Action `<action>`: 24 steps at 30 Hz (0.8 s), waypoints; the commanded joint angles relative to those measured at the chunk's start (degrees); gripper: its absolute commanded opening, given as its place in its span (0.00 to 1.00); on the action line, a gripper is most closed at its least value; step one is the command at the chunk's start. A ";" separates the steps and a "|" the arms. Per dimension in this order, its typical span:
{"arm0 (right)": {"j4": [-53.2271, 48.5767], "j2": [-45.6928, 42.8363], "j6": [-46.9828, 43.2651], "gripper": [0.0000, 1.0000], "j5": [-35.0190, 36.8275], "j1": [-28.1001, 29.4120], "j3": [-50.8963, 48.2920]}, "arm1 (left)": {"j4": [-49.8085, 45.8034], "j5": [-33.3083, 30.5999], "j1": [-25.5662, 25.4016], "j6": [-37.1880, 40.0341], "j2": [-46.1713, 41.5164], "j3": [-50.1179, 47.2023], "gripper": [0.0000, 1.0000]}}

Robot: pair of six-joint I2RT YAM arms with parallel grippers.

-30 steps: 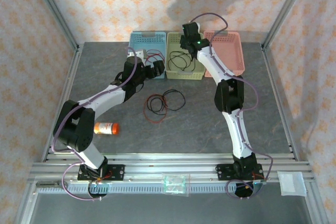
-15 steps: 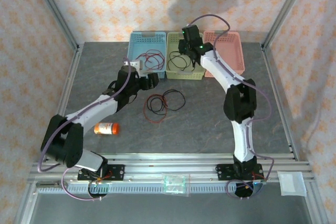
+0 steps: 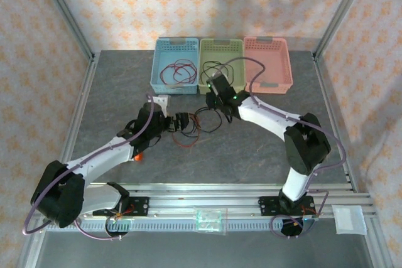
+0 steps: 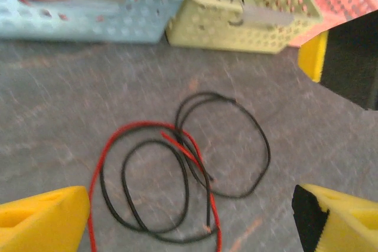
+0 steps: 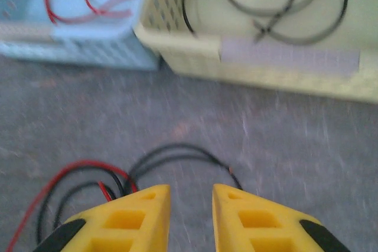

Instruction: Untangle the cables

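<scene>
L gripper (image 4: pixel 192 216) wide open, empty. Tangled red+black cables (image 4: pixel 188 156) lie on table (image 4: pixel 59 87) just ahead of it. R gripper (image 5: pixel 191 205) at narrow gap, empty, cables just ahead-left. Risks: grippers collide over the same loop, or a pinch catches both colours and tightens the tangle.

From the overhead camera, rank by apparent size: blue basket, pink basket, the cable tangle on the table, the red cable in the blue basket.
Largest: blue basket and pink basket, alike, not ranked apart.
Next: cable tangle on the table.
Smallest: red cable in the blue basket.
</scene>
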 commanded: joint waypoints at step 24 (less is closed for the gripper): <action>-4.95 5.59 20.50 0.31 7.88 1.03 -5.49 | 31.52 0.11 -7.10 -12.08 12.79 -9.60 0.94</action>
